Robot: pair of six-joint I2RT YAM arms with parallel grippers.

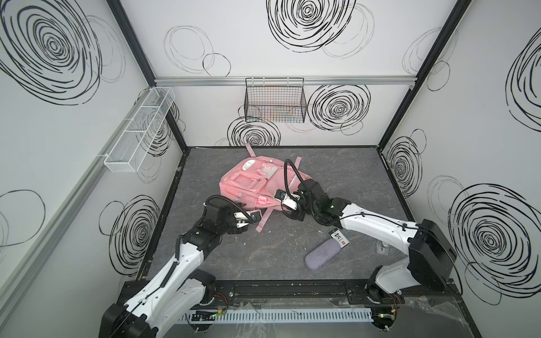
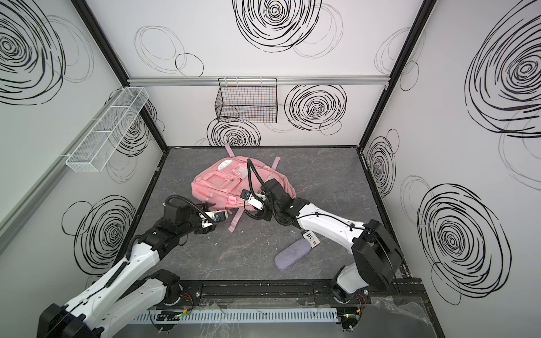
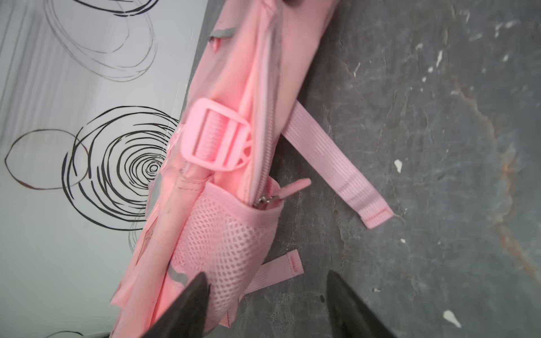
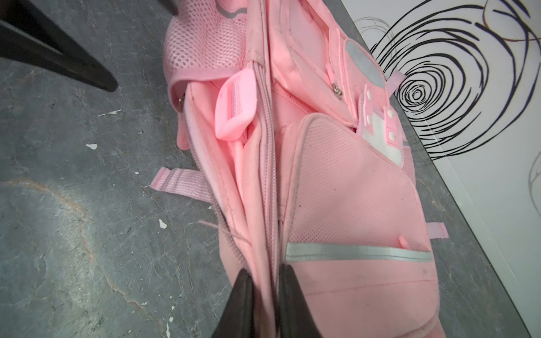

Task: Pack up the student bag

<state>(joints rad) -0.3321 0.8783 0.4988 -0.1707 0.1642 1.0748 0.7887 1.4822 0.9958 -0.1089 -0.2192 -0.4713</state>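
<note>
In both top views the student bag point(image 1: 240, 187) point(image 2: 213, 187), a large pink fabric backpack with white trim, lies flat with its pockets up at the middle of the dark marbled counter point(image 1: 351, 175), towards the back wall. My right claw point(image 1: 288, 204) sits on the bag's edge nearest me, and my left claw point(image 1: 248, 220) is at its near corner, by the loose pink straps point(image 1: 265, 221). A grey-lilac oblong fabric pouch point(image 1: 322, 254) lies well apart from the bag on the near part of the counter, with a small white printed card point(image 1: 339, 238) just beside it. Neither is packed. Left wrist view: my left claw point(image 3: 267, 273) stands wide and holds nothing. One dark finger point(image 3: 190, 301) overlaps the pink mesh side pocket point(image 3: 222, 243), and the other is over bare counter. The metal zip slider point(image 3: 265, 202) sits at that pocket's rim, near a pink plastic buckle point(image 3: 216, 137). Right wrist view: my right claw point(image 4: 265, 267) is narrow, pinched on a fold of the bag's fabric beside the long zip track point(image 4: 268, 146). The seam next to it looks parted, though I cannot see how deep the opening goes. Finding: the step in hand appears to be opening the bag, with loading not yet begun. Recommendation: the next move calls for my left claw to close on the corner by the mesh pocket and brace it. The right should then draw its lip up and away until the mouth gapes enough for the pouch. Thin fabric may slip, so the grip should take the seam, not the mesh.
</note>
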